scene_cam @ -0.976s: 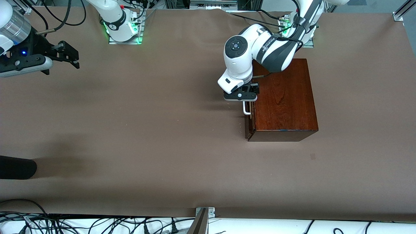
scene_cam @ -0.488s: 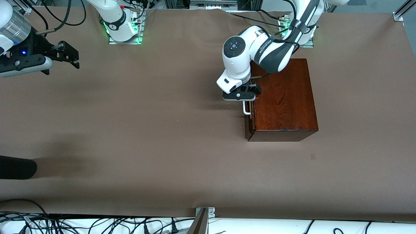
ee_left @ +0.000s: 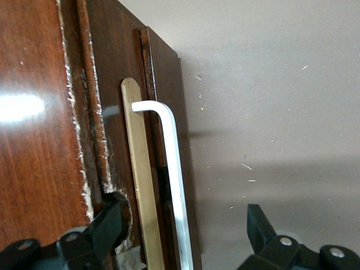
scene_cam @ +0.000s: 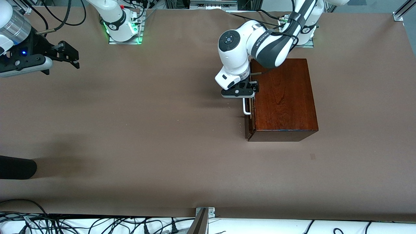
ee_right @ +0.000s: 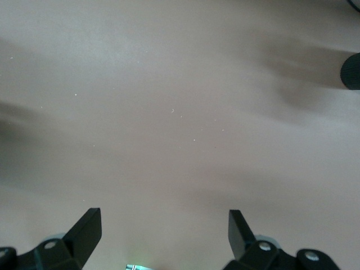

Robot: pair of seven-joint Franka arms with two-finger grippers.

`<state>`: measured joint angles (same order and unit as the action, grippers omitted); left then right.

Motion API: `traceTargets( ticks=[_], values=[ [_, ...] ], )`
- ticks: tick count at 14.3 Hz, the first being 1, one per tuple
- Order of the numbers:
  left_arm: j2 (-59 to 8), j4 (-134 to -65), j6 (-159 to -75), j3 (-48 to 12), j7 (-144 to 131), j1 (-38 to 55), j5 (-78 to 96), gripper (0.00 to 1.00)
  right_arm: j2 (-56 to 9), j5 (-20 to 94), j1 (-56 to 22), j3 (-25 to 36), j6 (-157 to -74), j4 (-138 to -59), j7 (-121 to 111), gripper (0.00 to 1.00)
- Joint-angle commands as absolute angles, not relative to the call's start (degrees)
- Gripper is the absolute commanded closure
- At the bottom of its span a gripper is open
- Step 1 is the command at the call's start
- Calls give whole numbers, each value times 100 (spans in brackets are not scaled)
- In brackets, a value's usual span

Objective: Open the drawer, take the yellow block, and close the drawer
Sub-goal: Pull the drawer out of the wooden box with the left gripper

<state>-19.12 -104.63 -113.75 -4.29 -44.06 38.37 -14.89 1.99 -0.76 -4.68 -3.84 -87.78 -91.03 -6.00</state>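
Left end effector [scene_cam: 244, 96] has crept along handle [scene_cam: 246, 107], fingers spread astride; drawer [scene_cam: 249, 117] still shut. Right end effector [scene_cam: 69, 55] waits, released.

No text, label, brand, number or sign can be read with certainty anywhere in these views. The one trace of lettering is a short line of light print on a dark grey band of the left arm's forearm link [scene_cam: 265, 40], and it is too small to make out.
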Motion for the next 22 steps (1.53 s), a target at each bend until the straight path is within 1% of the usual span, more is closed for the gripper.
traceTargets(
  ticks=[1, 4, 15, 22],
  values=[
    [-1898, -10362, -11189, -404, -4544, 3972, -1679, 0, 202, -114, -475, -413, -8763, -9035, -527, 0],
    [-2004, -10354, -11188, -404, -4727, 4121, -2038, 0, 202, -114, -483, -413, -8763, -9035, -527, 0],
    [-2390, -10389, -11206, -404, -5264, 4280, -2391, 0, 202, -123, -483, -413, -8763, -9035, -527, 0],
    [-2417, -10319, -11206, -404, -5317, 4377, -2382, 0, 202, -132, -475, -404, -8763, -9035, -527, 0]
  ],
)
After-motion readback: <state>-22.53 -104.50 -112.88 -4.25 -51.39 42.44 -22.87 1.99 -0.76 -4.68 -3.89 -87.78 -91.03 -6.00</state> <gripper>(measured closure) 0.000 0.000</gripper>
